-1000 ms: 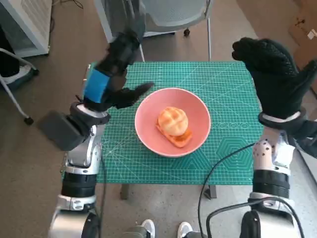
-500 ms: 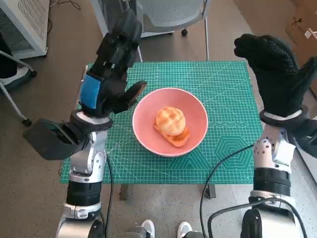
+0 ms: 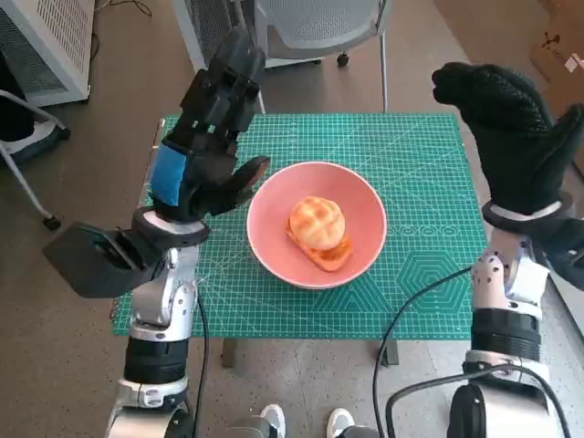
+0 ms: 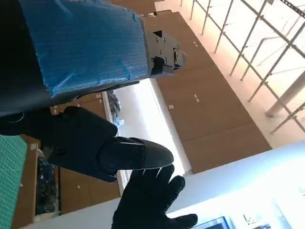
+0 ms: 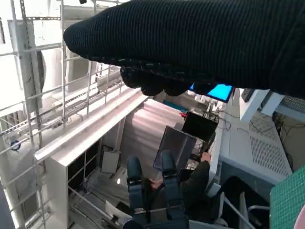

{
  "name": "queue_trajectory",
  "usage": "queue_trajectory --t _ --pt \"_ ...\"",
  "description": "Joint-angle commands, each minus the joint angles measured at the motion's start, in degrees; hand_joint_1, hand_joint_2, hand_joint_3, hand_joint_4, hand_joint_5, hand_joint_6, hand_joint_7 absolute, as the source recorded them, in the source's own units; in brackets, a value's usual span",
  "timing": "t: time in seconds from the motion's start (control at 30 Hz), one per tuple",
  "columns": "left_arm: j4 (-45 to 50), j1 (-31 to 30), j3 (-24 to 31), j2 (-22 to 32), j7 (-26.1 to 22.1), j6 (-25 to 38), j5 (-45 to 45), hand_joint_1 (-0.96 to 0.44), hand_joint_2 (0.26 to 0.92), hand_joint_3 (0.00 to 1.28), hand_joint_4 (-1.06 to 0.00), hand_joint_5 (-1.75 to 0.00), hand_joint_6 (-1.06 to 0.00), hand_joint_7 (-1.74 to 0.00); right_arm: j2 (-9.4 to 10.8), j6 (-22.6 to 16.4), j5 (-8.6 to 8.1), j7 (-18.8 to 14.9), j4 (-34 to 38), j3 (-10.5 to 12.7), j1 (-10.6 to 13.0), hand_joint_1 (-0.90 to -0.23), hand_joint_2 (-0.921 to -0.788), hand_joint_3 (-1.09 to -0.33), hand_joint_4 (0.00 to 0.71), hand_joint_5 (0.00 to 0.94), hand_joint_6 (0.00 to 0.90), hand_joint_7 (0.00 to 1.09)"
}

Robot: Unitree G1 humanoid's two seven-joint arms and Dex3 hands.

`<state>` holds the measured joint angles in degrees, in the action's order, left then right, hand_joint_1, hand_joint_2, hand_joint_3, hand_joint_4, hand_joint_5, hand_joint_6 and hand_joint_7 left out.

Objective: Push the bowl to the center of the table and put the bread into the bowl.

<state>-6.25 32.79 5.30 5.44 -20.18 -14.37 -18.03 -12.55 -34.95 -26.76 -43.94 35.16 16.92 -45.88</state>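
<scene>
In the head view the pink bowl [image 3: 317, 224] sits near the middle of the worktop [image 3: 420, 164], with green mat free all around it, and the bread [image 3: 318, 226] lies inside the bowl. The left hand [image 3: 203, 146] is raised upright just beside the bowl's rim, its fingers [image 3: 226, 80] stretched out and holding nothing. The right hand [image 3: 507, 137] stands upright over the far right edge, well apart from the bowl, fingers extended, empty.

In the left wrist view the fingers [image 4: 109, 145] are apart and hold nothing; the gloved right hand [image 4: 152, 202] shows beyond them.

In the right wrist view the glove fills the top. A person [image 5: 190, 188] sits beyond it.
</scene>
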Motion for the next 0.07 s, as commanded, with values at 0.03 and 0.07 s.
queue_trajectory --t 0.03,0.07 --pt "1.24 -0.99 0.14 -0.04 0.00 0.27 -0.26 -0.58 0.921 0.33 0.00 0.00 -0.14 -0.04 -0.22 -0.02 0.89 1.11 -0.68 -0.27 1.98 -0.632 -0.921 -0.740 0.304 0.000 0.372 0.00" --pt "1.55 -1.11 0.14 -0.01 0.11 0.37 -0.20 -0.58 0.921 0.33 0.00 0.00 -0.14 -0.05 -0.24 -0.02 0.95 1.23 -0.83 -0.30 2.06 -0.632 -0.921 -0.739 0.303 0.000 0.374 0.01"
